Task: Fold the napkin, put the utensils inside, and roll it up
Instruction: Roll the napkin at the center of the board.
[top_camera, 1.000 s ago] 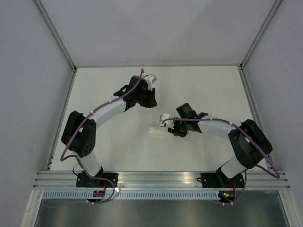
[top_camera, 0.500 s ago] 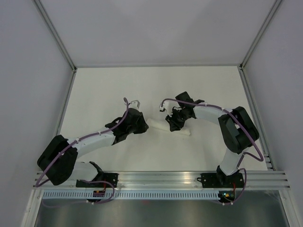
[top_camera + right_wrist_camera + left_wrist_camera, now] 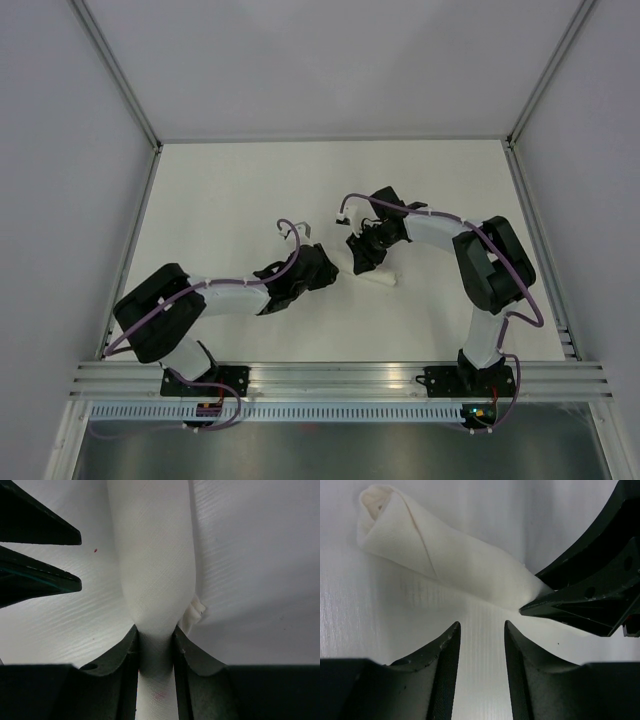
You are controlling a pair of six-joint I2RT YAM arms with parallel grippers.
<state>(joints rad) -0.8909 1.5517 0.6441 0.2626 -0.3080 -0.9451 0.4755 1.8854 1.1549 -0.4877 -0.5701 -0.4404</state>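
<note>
The napkin (image 3: pixel 380 280) lies on the table as a slim white rolled cylinder, seen close in the left wrist view (image 3: pixel 445 555) and the right wrist view (image 3: pixel 152 555). My right gripper (image 3: pixel 360 257) is shut on the roll, its jaws pinching the cloth (image 3: pixel 155 632). My left gripper (image 3: pixel 334 276) stands open just short of the roll's left end, with only bare table between its fingers (image 3: pixel 481 626). The right gripper's fingers (image 3: pixel 580 600) show on the roll at the right of the left wrist view. The utensils are hidden.
White table (image 3: pixel 220 200) with grey walls on three sides and metal rails (image 3: pixel 340 378) at the near edge. Both arms bend in towards the table's middle, their fingertips only a short way apart.
My left arm swung from the back of the table down to the roll's left end, and its jaws have widened. The right gripper shifted the roll slightly back and left.
</note>
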